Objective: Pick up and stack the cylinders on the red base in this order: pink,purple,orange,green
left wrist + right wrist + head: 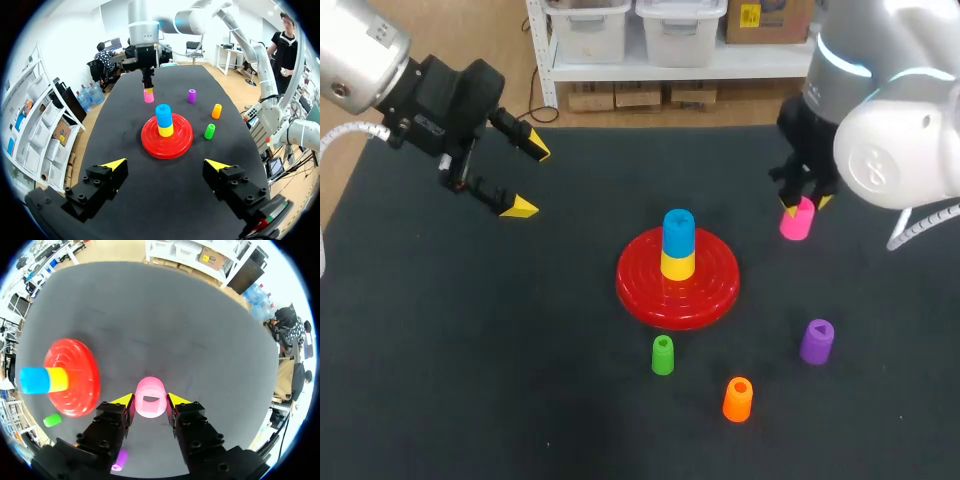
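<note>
The pink cylinder (pixel 797 222) is held above the table, right of the red base (pixel 640 290). My right gripper (pixel 805 206) is holding it up, both fingers against its sides; in the right wrist view the pink cylinder (pixel 151 397) fills the gap of the right gripper (pixel 150 401). On the base a blue cylinder (pixel 678 228) sits on a yellow one (pixel 677 265). Purple (pixel 817 341), orange (pixel 738 399) and green (pixel 663 355) cylinders stand in front of the base. My left gripper (pixel 529 178) hangs open and empty above the table's left side.
In the left wrist view the red base (pixel 150 142) lies ahead of my left gripper (pixel 165 164), with the green cylinder (pixel 210 131) and orange cylinder (pixel 216 111) beside it. The black mat (pixel 470 350) covers the table.
</note>
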You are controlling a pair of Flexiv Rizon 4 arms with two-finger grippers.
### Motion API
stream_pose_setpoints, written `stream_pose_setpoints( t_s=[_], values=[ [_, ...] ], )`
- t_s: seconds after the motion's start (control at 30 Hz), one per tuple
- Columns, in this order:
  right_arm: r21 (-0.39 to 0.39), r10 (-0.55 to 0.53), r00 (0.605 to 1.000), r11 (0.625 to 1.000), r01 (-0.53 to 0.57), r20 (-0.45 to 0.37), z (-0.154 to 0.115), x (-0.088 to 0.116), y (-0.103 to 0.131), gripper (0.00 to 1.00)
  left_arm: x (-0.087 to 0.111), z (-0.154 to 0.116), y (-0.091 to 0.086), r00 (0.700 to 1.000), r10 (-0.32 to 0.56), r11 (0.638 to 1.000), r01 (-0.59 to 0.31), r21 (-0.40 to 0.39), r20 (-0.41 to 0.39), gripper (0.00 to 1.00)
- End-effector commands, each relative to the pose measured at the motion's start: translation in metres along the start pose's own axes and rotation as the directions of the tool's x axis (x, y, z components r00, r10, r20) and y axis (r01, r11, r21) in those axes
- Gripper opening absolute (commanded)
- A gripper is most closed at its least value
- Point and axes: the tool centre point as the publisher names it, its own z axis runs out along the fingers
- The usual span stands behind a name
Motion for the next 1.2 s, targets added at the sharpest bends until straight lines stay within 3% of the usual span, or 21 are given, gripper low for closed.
stream_pose_setpoints(
  t_s=[0.03, 0.27, 0.43, 0.8, 1.2],
  values=[
    [0.001, -0.016, 1.000, 1.000, 0.016, 0.017, -0.041, -0.002, 0.014, 0.00, 0.000, 0.000, 0.001, 1.000, 0.001, 1.000, -0.001, 0.002, 0.000, 1.00],
    [-0.021, -0.135, 0.990, 0.991, 0.135, 0.033, -0.091, -0.029, 0.056, 0.00, 0.000, 0.000, 0.001, 1.000, 0.001, 1.000, -0.001, 0.002, 0.000, 1.00],
    [-0.062, -0.254, 0.967, 0.965, 0.254, 0.012, -0.107, -0.040, 0.095, 0.00, 0.000, 0.000, 0.001, 1.000, 0.001, 1.000, -0.001, 0.002, 0.000, 1.00],
    [-0.080, -0.418, 0.907, 0.907, 0.413, -0.056, -0.086, -0.043, 0.164, 0.00, 0.000, 0.000, 0.001, 1.000, 0.001, 1.000, -0.001, 0.002, 0.000, 1.00],
    [-0.095, -0.461, 0.885, 0.886, 0.454, -0.069, -0.084, -0.031, 0.180, 0.00, 0.000, 0.000, 0.001, 1.000, 0.001, 1.000, -0.001, 0.002, 0.000, 1.00]
  ],
)
